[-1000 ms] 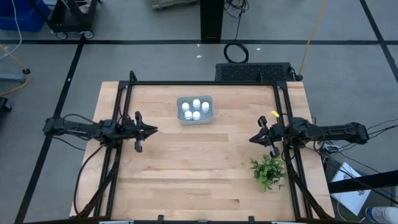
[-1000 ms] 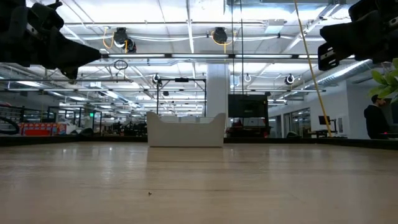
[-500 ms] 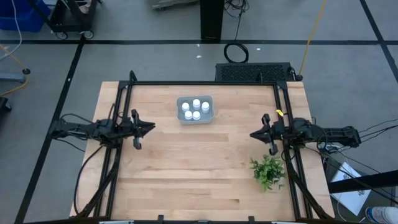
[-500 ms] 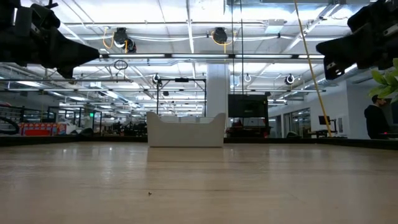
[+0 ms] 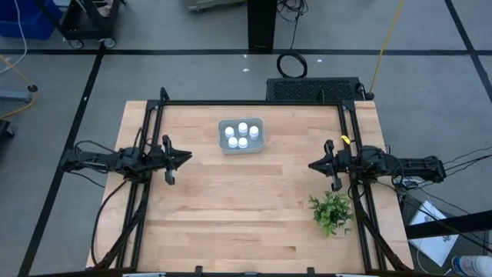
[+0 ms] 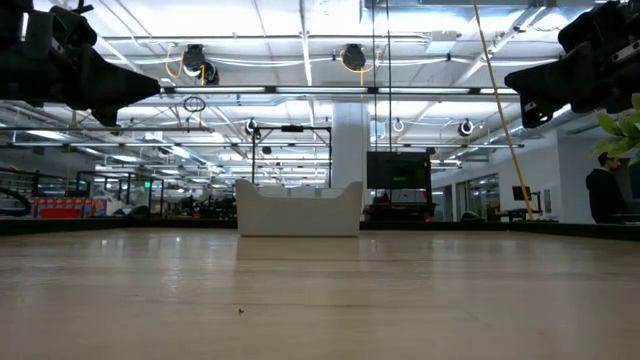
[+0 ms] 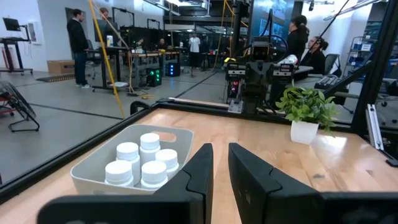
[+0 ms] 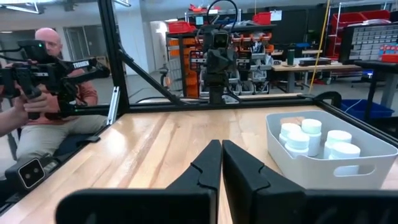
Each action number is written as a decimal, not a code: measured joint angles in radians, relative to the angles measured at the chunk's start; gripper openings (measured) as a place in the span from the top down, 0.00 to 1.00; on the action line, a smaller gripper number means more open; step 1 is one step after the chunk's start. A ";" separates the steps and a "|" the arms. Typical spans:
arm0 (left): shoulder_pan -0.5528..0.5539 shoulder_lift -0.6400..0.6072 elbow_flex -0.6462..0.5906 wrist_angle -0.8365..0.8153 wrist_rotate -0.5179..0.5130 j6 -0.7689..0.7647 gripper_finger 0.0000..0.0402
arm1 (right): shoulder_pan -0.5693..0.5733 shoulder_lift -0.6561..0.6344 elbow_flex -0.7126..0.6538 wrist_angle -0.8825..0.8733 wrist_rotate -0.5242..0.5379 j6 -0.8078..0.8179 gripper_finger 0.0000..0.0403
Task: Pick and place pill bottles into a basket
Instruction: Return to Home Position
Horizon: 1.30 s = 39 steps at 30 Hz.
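On the far middle of the surface (image 5: 231, 208), high view: basket (image 5: 259, 125) holds what looks like five pill bottles (image 5: 242, 128), caps up. Left pincer (image 5: 187, 158) hovers by the left edge and right pincer (image 5: 314, 167) by the right edge, both well apart from the basket. Plant (image 5: 331, 211) stands near the right one.

Low view: only the basket's wall shows, and both arms hang high above the surface.

Left wrist view: fingers almost together with a thin slit between them, gripping nothing.

Right wrist view: fingers pressed together, empty. A person (image 8: 43, 93) sits beyond the surface's edge.
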 joint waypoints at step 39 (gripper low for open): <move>0.000 0.000 -0.003 0.024 0.002 0.053 0.86 | 0.000 0.017 0.000 0.046 -0.009 0.046 0.98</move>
